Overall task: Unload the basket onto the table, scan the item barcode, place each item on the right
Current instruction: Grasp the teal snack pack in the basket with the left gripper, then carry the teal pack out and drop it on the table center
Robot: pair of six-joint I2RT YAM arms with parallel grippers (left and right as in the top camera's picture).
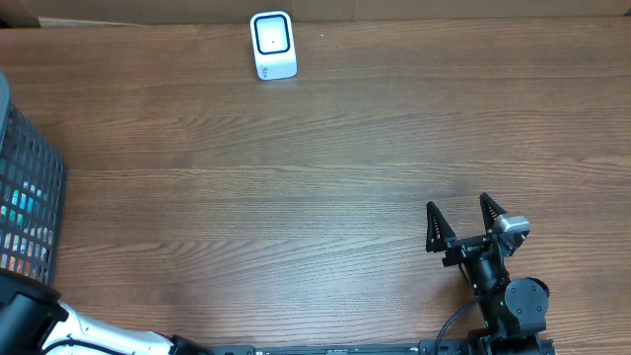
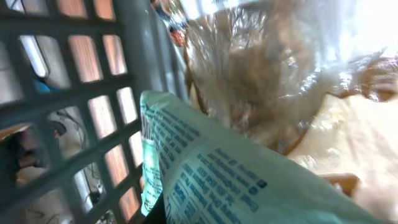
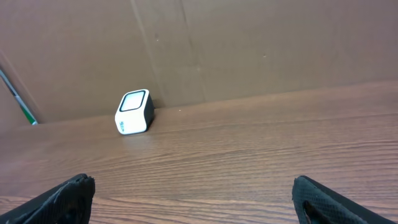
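The left gripper is not visible from overhead. Only a white link of the left arm (image 1: pixel 94 335) shows at the bottom left corner, lying along the bottom edge below the basket (image 1: pixel 30 187), which is itself cut off by the left edge. The left wrist view looks into that basket from very close, and much of it is blurred. A pale green packet (image 2: pixel 211 174) with blue print fills the lower middle and is cut off by the bottom edge. Its print is too soft to read and no barcode can be made out. Behind it lies a clear bag (image 2: pixel 267 68) of pale brown contents, washed out by glare at the upper right. The grey basket lattice crosses the left side. The gripper's own fingers cannot be picked out in this view. The gripper is fully closed, and the packet sits right where its fingers would be, but the pictures do not show whether it grips the packet.

The right gripper (image 1: pixel 458 205) is held well above the table (image 1: pixel 296 197) near the bottom right, pointing toward the far edge with its jaws spread wide and nothing between them. In its wrist view only the two dark fingers (image 3: pixel 68 196) show in the lower corners. The white scanner (image 1: pixel 272 44) stands upright at the far edge, well apart from both arms and the basket.
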